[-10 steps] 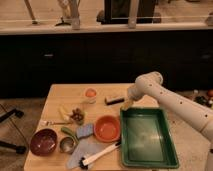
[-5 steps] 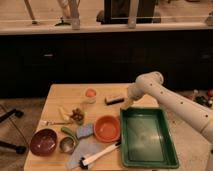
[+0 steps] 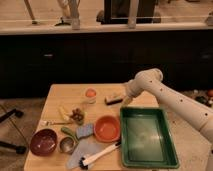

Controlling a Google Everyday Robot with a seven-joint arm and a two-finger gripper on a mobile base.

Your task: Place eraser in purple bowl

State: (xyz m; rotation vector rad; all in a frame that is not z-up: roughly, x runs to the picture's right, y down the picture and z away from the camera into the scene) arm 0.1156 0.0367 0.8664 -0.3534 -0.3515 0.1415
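The eraser (image 3: 114, 100) is a dark block with a pale top, lying on the wooden table (image 3: 59, 95) near its back edge. My gripper (image 3: 125, 100) hangs from the white arm (image 3: 165, 97) just right of the eraser, at its end. The purple bowl (image 3: 43, 141) sits at the table's front left corner, far from the gripper, and holds nothing that I can see.
A green tray (image 3: 146, 136) fills the table's right side. An orange bowl (image 3: 107, 128), a dish brush (image 3: 100, 154), a grey cloth (image 3: 85, 150), a small metal cup (image 3: 67, 145), a fork (image 3: 52, 122), small food items (image 3: 75, 115) and a jar (image 3: 90, 95) crowd the middle and left.
The arm has barely moved; the gripper stays beside the eraser. Nothing else on the table has shifted.
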